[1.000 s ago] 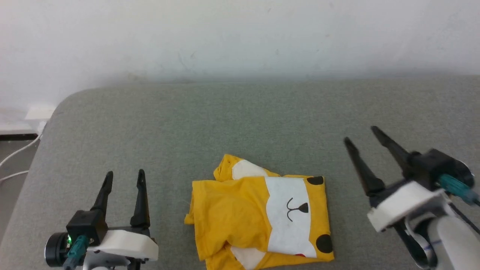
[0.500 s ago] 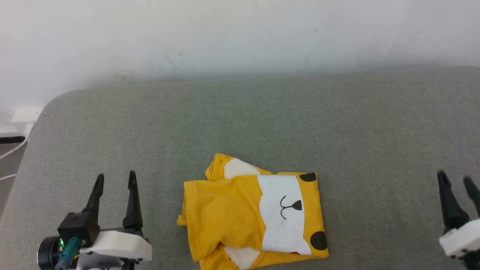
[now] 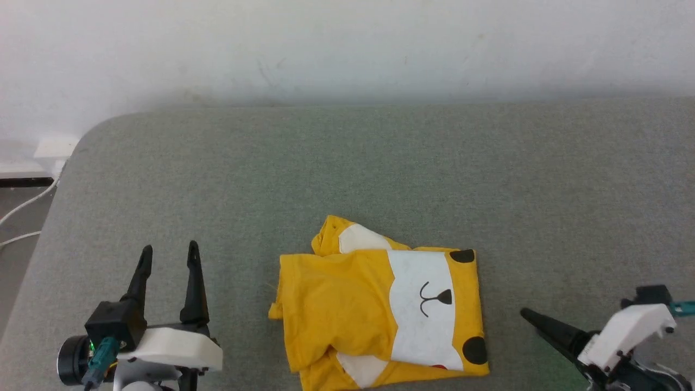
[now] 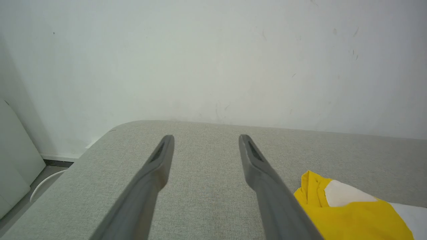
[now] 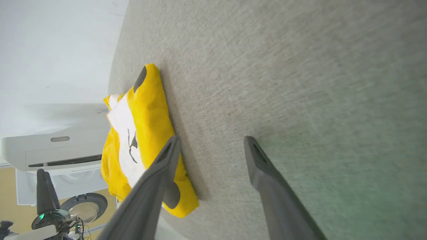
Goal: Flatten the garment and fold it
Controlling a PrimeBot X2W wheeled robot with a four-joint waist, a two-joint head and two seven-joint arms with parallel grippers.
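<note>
While the left gripper [image 3: 169,255] hangs at 8 o'clock, fingers apart and empty, the right gripper [image 5: 210,143] now sits low at 4 o'clock, down from 3 a second ago. It's rolled sideways, fingers spread, holding nothing, tips toward the garment [image 3: 374,309]. Garment lies at 6 o'clock on the grey cushion [image 3: 347,174], roughly folded, with a flap poking out at its 11. Probably one tidy-up left.

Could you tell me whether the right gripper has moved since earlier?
Yes. Against the yellow T-shirt, the right gripper drew back toward the robot, from beyond its far right corner to beside its near right corner.
</note>
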